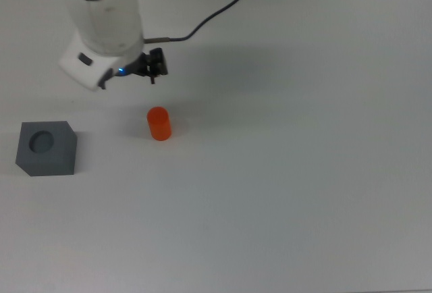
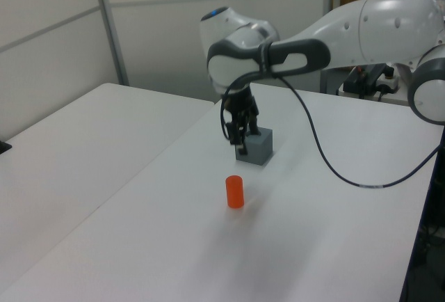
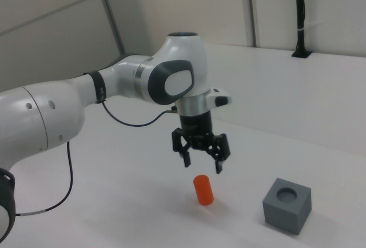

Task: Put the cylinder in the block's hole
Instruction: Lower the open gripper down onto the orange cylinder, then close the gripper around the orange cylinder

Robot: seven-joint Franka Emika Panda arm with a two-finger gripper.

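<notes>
No readable text

No lettering, label, brand, number or sign can be read in any of the three views, neither on the arm nor on the worktop point(image 1: 304, 171)
</notes>
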